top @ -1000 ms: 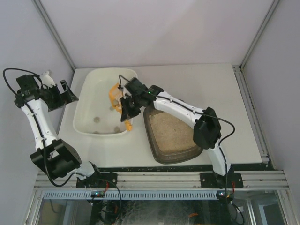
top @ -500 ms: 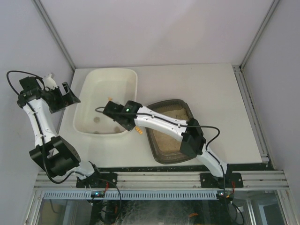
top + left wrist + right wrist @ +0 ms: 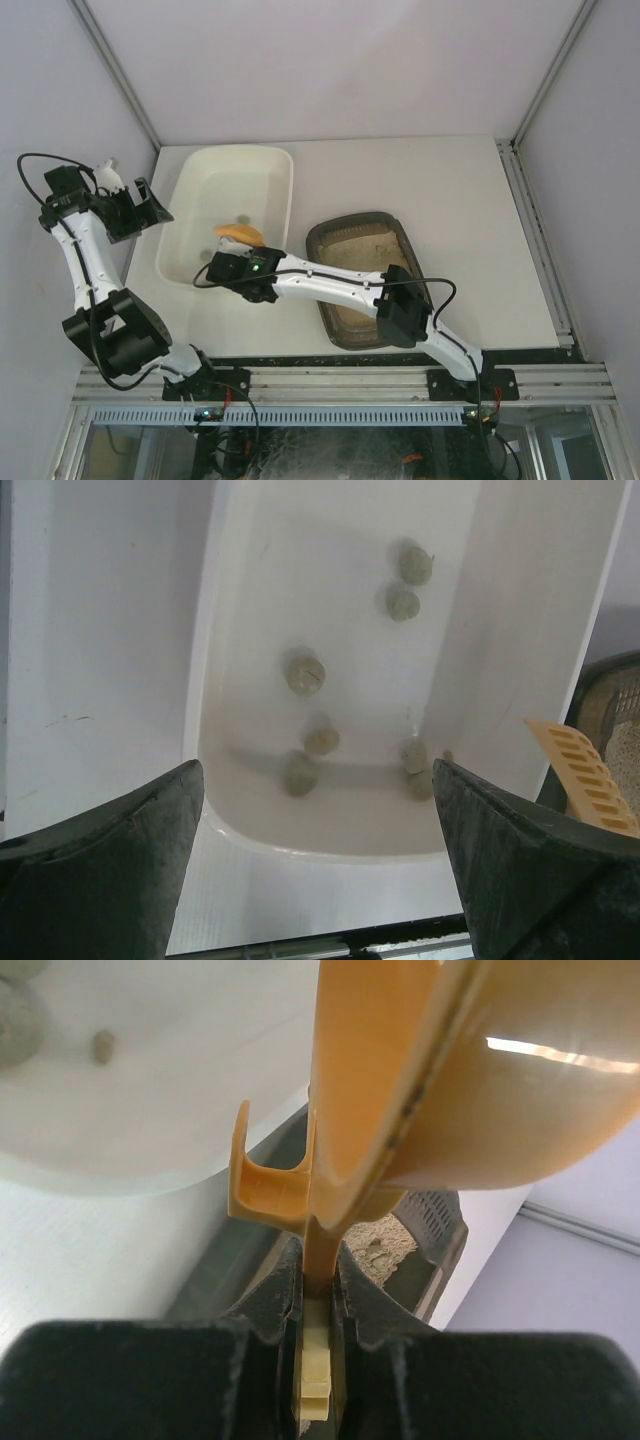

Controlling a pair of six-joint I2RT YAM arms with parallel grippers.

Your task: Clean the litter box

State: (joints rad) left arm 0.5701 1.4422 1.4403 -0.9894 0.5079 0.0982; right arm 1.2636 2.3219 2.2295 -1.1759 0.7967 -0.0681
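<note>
2 right fingers (image 3: 268,1305) clamp the cropped scoop (image 3: 400,1090).

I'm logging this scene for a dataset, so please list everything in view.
Table: one, white, under everything.
Tub: one, cream-white, left part of the table.
Clumps: about six plus a crumb, grey-beige, on the tub's floor.
Litter box: one, dark grey-brown, right of the tub.
Litter: beige, inside the litter box.
Scoop: one, orange, slotted, held over the tub's near end.
Left pincer: one, black, open, left of the tub.
Right pincer: one, black, shut on the scoop's handle.
</note>
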